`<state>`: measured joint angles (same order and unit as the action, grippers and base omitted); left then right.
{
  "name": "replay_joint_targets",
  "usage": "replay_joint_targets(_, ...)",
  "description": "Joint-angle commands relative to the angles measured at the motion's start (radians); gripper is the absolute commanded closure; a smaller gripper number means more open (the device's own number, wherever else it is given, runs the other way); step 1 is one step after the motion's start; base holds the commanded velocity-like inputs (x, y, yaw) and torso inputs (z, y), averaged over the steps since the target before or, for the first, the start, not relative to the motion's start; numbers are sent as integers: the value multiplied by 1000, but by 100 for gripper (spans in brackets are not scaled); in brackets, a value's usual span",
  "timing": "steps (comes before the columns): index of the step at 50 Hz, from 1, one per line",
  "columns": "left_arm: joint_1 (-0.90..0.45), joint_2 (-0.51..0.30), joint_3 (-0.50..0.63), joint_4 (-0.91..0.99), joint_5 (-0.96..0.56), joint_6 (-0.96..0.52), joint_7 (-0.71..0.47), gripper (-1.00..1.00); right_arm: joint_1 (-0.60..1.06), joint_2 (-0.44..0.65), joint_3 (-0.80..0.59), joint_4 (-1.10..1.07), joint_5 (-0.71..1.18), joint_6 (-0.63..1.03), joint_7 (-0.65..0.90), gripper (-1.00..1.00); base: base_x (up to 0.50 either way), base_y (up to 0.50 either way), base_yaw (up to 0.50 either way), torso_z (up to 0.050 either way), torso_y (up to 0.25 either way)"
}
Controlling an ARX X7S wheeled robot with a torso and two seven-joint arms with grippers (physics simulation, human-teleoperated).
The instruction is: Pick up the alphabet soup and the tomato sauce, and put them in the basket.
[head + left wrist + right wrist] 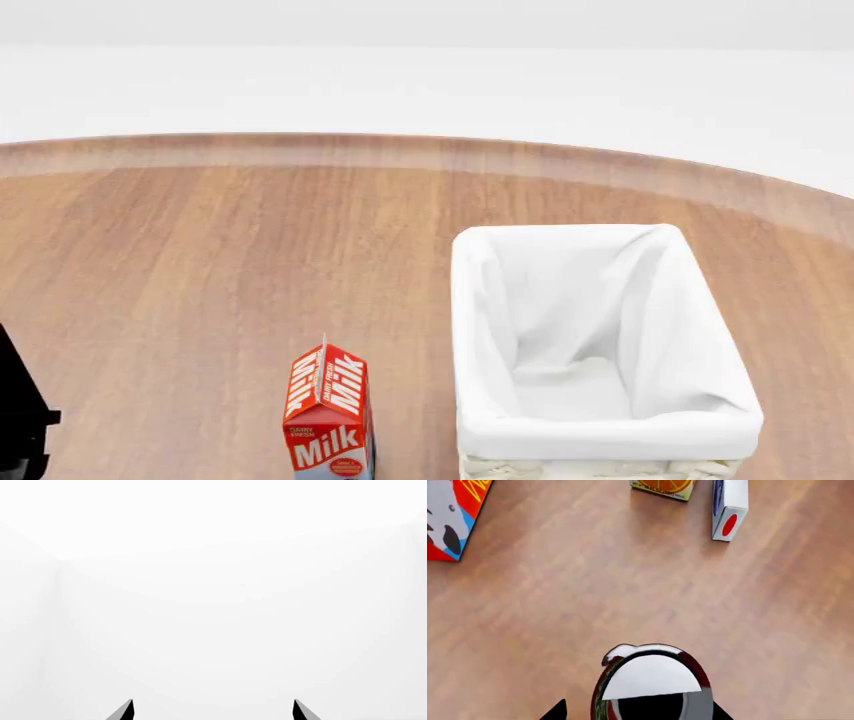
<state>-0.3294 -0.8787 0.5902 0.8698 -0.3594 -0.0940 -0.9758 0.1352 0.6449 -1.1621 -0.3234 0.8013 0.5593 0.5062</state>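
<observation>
Start on the left. Your left gripper [213,711] is wide open with nothing in it, and its camera sees only plain white. The head view shows just a black bit of that arm low at the left edge.

Next comes the milk carton [327,415], standing on the table [200,260]. Just to its right is the basket [487,300], upright and empty.

Your right gripper [639,712] does not show in the head view. In its own camera the tomato sauce [650,677] sits between the two tips (a red can with a shiny top). I cannot tell if the tips are squeezing it or only standing around it. I cannot see the alphabet soup in any picture.

What could go wrong? If the hold is loose, I think the can may slip or tip when you lift it. If you swing it in low, it could bump the basket rim or the milk carton.
</observation>
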Motion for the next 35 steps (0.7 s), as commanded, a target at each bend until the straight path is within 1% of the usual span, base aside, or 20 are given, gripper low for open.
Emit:
replay_joint_targets(1, 1, 3, 3, -5, 1, 0, 4, -100, -8, -4, 1, 27, -12, -29, -15, -100, 0, 0, 0, 0, 0)
replay_joint_targets(2, 1, 3, 2, -4, 0, -1, 4, -100, -8, -2, 0, 22, -14, -28, -13, -100, 0, 0, 0, 0, 0)
replay_joint_targets(3, 0, 3, 2, -4, -1, -1, 4, -100, -8, 1, -4, 11, -22, -30, -11, 100, 0, 0, 0, 0, 0)
replay_joint_targets(17, -4, -2, -4, 10, -9, -12, 1, -100, 3, 19, -2, -36, -21, -5, 20, 100, 0, 0, 0, 0, 0)
replay_joint_targets(21, -3, -1, -4, 5, -8, -10, 3, -100, 17, 47, 17, -100, -7, 7, 51, 100, 0, 0, 0, 0, 0)
replay_joint_targets(29, -5, -1, -5, 10, -9, -15, 2, -100, 87, 142, 93, -322, 59, 68, 163, 100, 0, 0, 0, 0, 0)
replay_joint_targets(35, -2, 1, -5, 6, -7, -9, 3, -100, 141, 182, 133, -450, 91, 107, 231, 100, 0, 0, 0, 0, 0)
